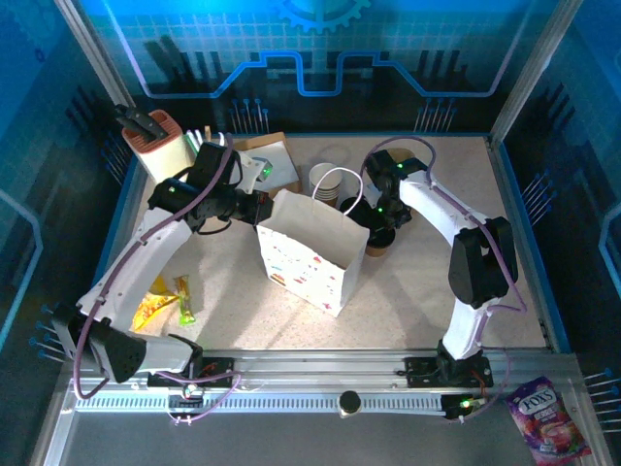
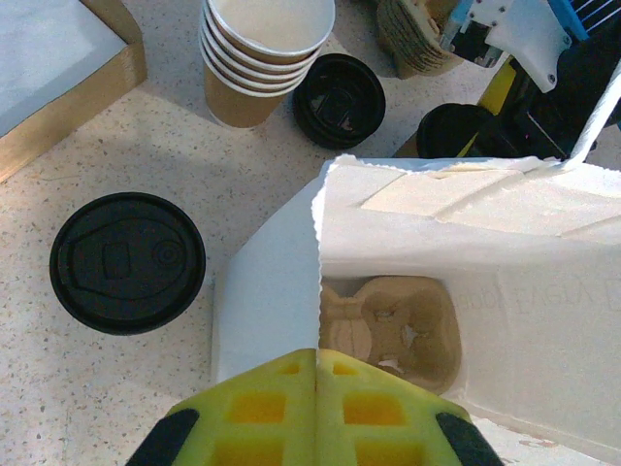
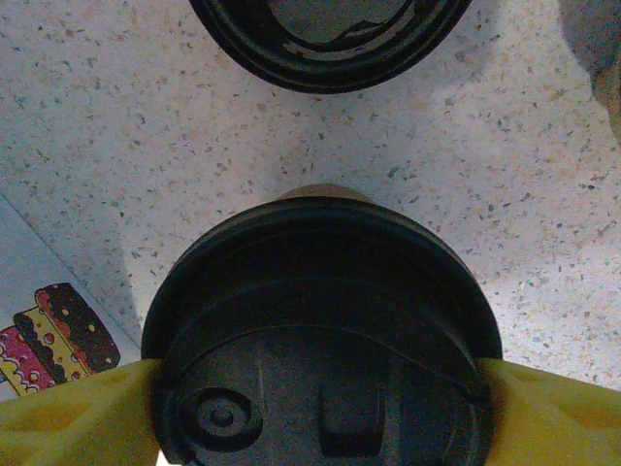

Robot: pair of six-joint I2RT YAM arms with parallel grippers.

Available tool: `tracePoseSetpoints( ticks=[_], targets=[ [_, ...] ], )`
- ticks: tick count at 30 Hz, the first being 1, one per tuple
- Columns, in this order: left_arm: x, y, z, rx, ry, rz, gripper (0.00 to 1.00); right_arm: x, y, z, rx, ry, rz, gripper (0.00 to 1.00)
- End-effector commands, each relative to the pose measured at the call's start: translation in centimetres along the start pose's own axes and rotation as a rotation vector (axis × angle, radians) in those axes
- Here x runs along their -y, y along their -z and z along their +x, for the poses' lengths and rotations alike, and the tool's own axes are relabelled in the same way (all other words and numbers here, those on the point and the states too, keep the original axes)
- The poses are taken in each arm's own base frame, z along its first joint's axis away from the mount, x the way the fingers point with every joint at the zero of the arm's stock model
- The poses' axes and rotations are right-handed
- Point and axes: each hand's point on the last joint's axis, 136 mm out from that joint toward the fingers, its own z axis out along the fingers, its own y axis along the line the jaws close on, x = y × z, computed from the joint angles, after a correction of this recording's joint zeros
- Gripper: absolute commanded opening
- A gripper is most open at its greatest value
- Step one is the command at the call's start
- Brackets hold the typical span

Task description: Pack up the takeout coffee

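A takeout coffee (image 3: 320,320), a brown cup under a black lid, stands on the table just right of the white paper bag (image 1: 310,257). My right gripper (image 3: 320,388) straddles it, and both yellow fingers (image 3: 68,413) press the lid's sides. In the top view that gripper (image 1: 380,233) is low over the cup (image 1: 376,249). My left gripper (image 2: 317,364) is shut on the bag's (image 2: 485,262) upper left edge and holds its mouth open. The beige pulp carrier (image 2: 393,330) lies at the bag's bottom. A black lid (image 2: 127,262) sits on the table left of the bag.
A stack of open brown cups (image 2: 264,49) and a loose black lid (image 2: 340,100) stand behind the bag. A flat cardboard box (image 1: 277,160) and a holder (image 1: 160,141) sit at the back left. Yellow wrappers (image 1: 155,306) lie near the left arm's base.
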Motion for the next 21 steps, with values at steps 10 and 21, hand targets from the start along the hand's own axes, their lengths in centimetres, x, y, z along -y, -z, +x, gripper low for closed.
tracePoseSetpoints(
  ticks=[10,21],
  targets=[
    [0.1,0.7,0.0,0.026,-0.022,0.005,0.0,0.0,-0.8,0.6,-0.05,0.023,0.025,0.75],
    [0.4,0.7,-0.2,0.035,-0.019,0.022,0.0,0.5,1.7,0.6,0.003,0.017,0.047,0.68]
  ],
)
